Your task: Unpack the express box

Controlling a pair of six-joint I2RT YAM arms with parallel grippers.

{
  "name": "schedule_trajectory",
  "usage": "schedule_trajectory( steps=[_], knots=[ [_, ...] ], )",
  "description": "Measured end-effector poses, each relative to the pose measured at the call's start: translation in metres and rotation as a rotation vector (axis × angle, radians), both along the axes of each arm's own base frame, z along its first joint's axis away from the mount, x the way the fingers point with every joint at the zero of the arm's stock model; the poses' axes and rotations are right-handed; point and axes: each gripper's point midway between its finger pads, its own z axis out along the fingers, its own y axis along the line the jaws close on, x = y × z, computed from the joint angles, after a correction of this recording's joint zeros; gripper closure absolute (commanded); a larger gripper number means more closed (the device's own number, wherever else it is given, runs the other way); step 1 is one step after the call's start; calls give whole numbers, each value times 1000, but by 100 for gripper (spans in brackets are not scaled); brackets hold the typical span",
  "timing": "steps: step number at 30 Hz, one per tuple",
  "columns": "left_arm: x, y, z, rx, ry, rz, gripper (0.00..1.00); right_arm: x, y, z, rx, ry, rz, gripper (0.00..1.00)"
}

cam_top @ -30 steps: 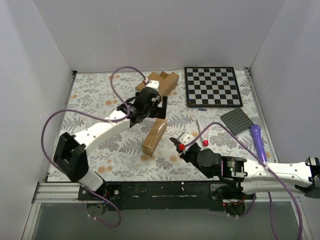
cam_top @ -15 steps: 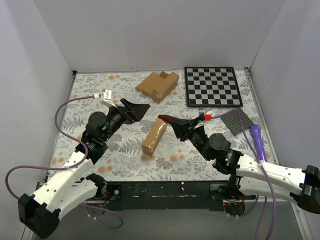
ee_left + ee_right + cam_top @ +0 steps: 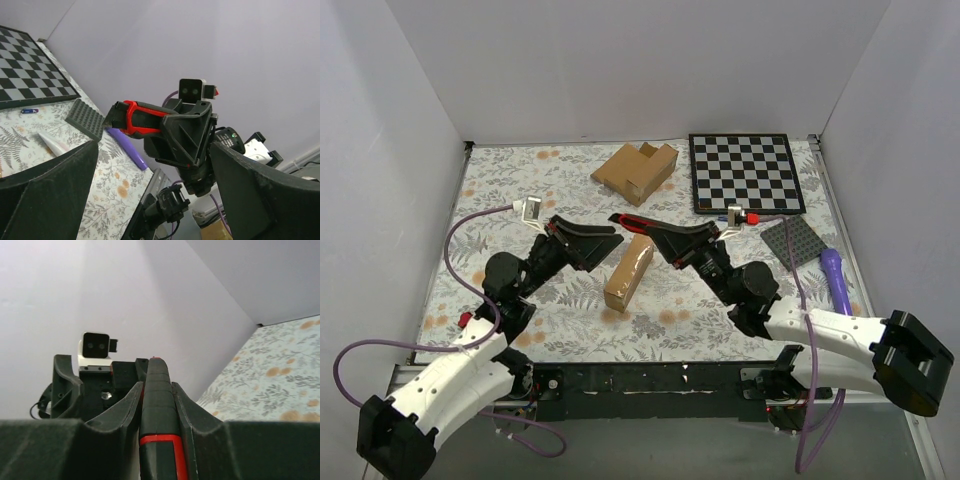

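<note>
Well, the table shows plenty of floral cloth, and the express box lies flat near its middle, long axis running one o'clock to seven o'clock. No flap is lifted and nothing has come out, so by my reading the unpacking proper has not begun. The bigger notched carton sits at twelve o'clock of it, well apart. Both arms are up off the cloth. The left gripper hangs at ten o'clock of the box, jaws spread wide, holding nothing. The right gripper hovers at two o'clock, clenched on a red-and-black cutter whose nose points toward the left arm. Whether a blade is out, I cannot tell. Slitting the tape, opening the flaps and emptying the box all remain.
</note>
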Motion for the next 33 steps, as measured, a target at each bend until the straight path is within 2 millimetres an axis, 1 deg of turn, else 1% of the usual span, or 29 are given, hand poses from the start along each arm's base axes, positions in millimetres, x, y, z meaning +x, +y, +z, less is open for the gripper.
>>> schedule_trajectory(
  steps=[3, 7, 10, 14, 16, 20, 21, 24, 28, 33],
  knots=[
    [-3, -2, 6, -20, -24, -20, 9, -4, 6, 5, 60, 4, 57, 99],
    [-3, -5, 11, -38, -44, -30, 14, -10, 18, -2, 69, 22, 125, 99],
    [-2, -6, 13, -47, -56, -32, 16, -14, 22, -4, 69, 30, 161, 99],
    [0, -9, 14, -54, -57, -31, 28, -19, 24, -1, 75, 14, 192, 99],
    [1, -9, 14, -58, -62, -33, 30, -21, 25, -1, 71, 11, 202, 99],
    [-2, -11, 14, -71, -70, -44, 41, -22, 25, -1, 69, 7, 211, 99],
    [-3, -11, 13, -72, -70, -47, 47, -22, 25, -1, 70, 6, 212, 99],
    [-6, -13, 6, -75, -59, -59, 55, -23, 25, 2, 82, 7, 221, 99],
    [-10, -14, 0, -76, -49, -71, 57, -22, 26, 0, 90, 17, 226, 99],
    [-11, -12, -2, -81, -47, -63, 59, -22, 29, -2, 96, 28, 242, 99]
  ],
)
